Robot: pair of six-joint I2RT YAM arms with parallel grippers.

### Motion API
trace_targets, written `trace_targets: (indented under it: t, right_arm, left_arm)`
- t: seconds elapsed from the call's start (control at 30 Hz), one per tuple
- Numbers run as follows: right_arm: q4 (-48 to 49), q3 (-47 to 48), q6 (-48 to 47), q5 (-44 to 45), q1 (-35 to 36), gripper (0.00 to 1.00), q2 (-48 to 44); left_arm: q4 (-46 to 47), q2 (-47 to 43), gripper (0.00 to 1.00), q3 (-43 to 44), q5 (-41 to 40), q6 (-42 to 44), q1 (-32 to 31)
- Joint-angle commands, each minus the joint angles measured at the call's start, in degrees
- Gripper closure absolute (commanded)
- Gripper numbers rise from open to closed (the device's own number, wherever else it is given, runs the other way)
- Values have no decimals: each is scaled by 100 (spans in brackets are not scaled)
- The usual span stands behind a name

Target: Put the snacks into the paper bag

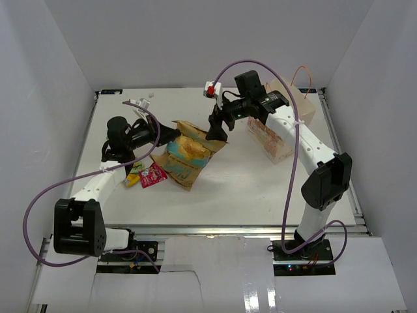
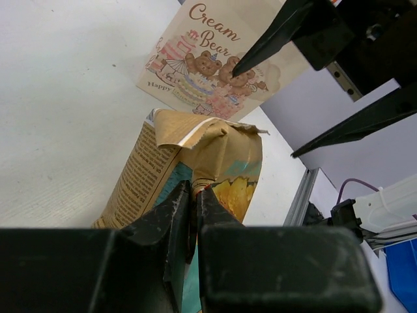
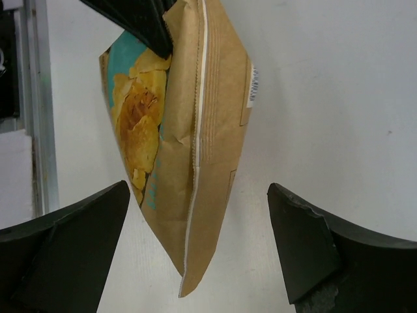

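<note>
The white table carries all items. The paper bag stands at the far right of the table, beside the right arm; its cream side carries a reddish-brown bear print, and thin orange handles rise from its top. In the left wrist view the printed side lies beyond the chip bag.

The tan-gold chip bag is near the table centre, between the two grippers and outside the paper bag. Its lower end lies toward the table; its crumpled upper edge is raised.

The left gripper is closed on the chip bag, pinching the bag's edge between both fingertips.

The right gripper is fully spread and holds nothing. In the right wrist view the chip bag hangs between its two fingers, with a gap on each side.

A pink packet and a yellow-green packet lie on the table just left of the chip bag, beneath the left arm.
</note>
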Motion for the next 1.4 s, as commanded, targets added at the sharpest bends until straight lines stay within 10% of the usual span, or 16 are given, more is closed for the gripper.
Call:
trace_targets:
  t: [0.0,0.37,0.63,0.8,1.07,1.37]
  right_arm:
    - [-472,-167,-405,-346,229,8,-78]
    - [-183,-353,-299,232,589,1,71]
    - [-156,-371,-396,268,607,36,54]
    - [-332,-265,-589,-170,607,81,-34]
    - [-376,-143,-809,-259,528,92,-807]
    - [238,569,-195,-531,-876,92,-1800]
  left_arm:
    - [259,-442,100,-154,89,-1,-54]
    - [259,-1030,100,-401,177,-150,-98]
    - [259,-1374,100,-594,195,-264,-107]
    - [259,-1488,100,-638,186,-335,-107]
    - [-311,-2067,26,-436,-1078,-406,-107]
    - [-2218,-3245,7,92,-2537,623,-98]
